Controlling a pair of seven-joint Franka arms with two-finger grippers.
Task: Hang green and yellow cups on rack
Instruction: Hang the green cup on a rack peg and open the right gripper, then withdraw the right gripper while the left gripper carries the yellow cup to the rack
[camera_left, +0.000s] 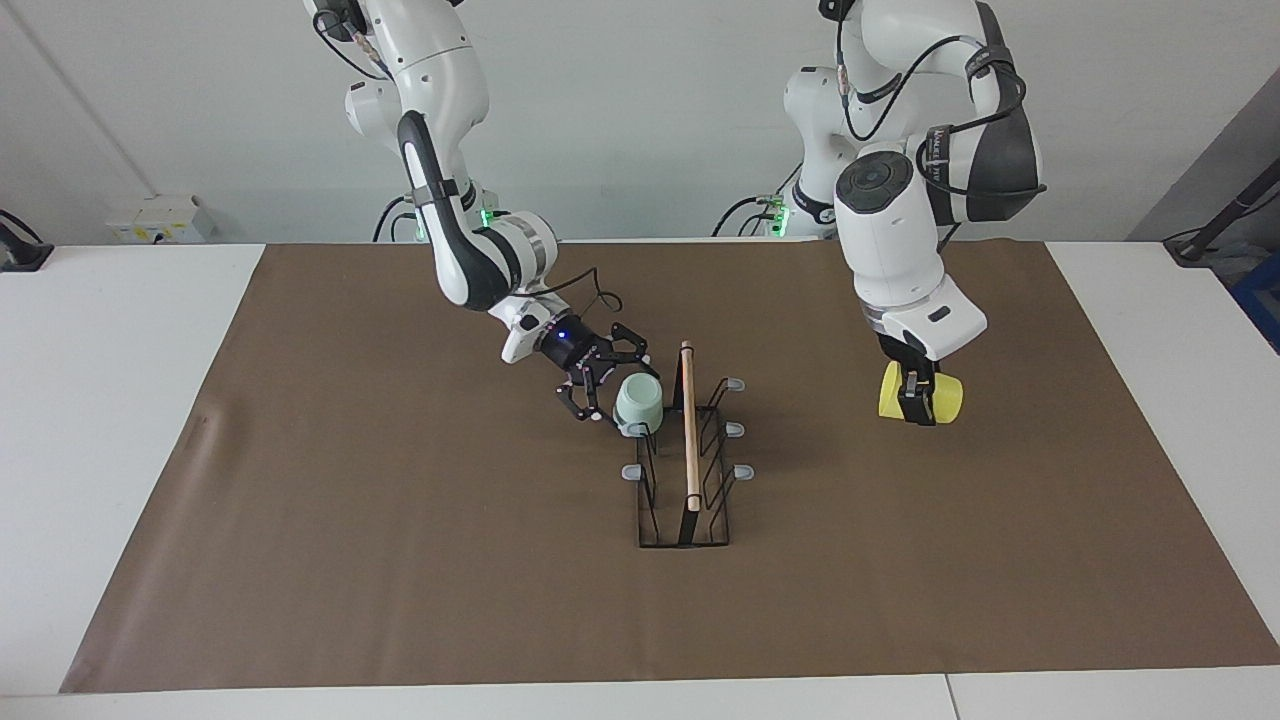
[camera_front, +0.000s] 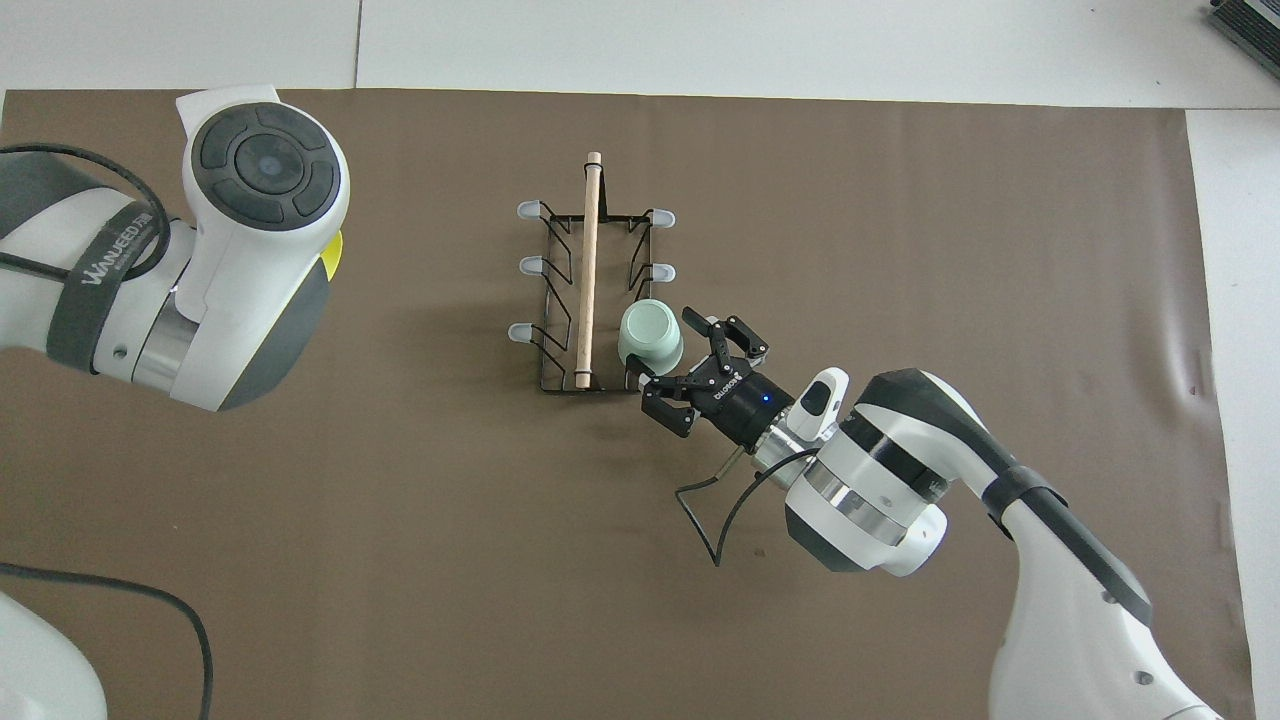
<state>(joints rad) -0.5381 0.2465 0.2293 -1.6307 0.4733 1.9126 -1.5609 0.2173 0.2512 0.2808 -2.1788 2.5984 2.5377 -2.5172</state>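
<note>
Right pincer (camera_left: 603, 392) sits just beside the rack (camera_left: 686, 480) on the right arm's side, low, at the rack's end nearest the robots. Its fingers are spread open, one fingertip still at the green cup (camera_left: 638, 403). Green cup hangs mouth-down, slightly tilted, on the rack's prong nearest the robots on that same side, just beside the wooden rod (camera_left: 688, 425). In the overhead view the cup (camera_front: 650, 334) covers that prong, and the open pincer's lower fingertip overlaps the cup's edge.

Rack stands mid-counter on the brown mat (camera_left: 400, 560), rod running toward and away from the robots; five grey-tipped prongs show bare.

Left pincer (camera_left: 916, 400) is raised over the mat toward the left arm's end from the rack, well apart from it. Its fingers are closed on the yellow cup (camera_left: 945, 397), held on its side. From overhead only a sliver of yellow (camera_front: 332, 258) shows past the left arm.
</note>
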